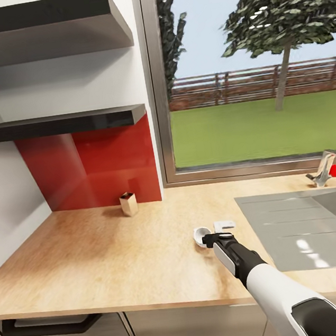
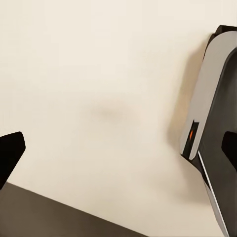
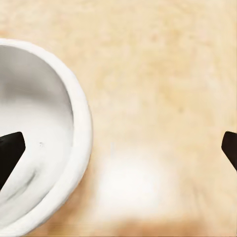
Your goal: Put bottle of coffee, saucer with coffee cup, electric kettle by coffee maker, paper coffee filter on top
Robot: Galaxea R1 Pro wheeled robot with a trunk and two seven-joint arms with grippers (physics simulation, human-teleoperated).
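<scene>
Head view shows a wooden countertop (image 1: 105, 251), a sink (image 1: 304, 223) at 3 o'clock and a window (image 1: 250, 71) behind. Right gripper (image 1: 210, 238), spread wide, hovers beside the white coffee cup (image 1: 201, 235); right wrist view reveals the cup's hollow interior. Left gripper (image 2: 118, 148) is spread too.
</scene>
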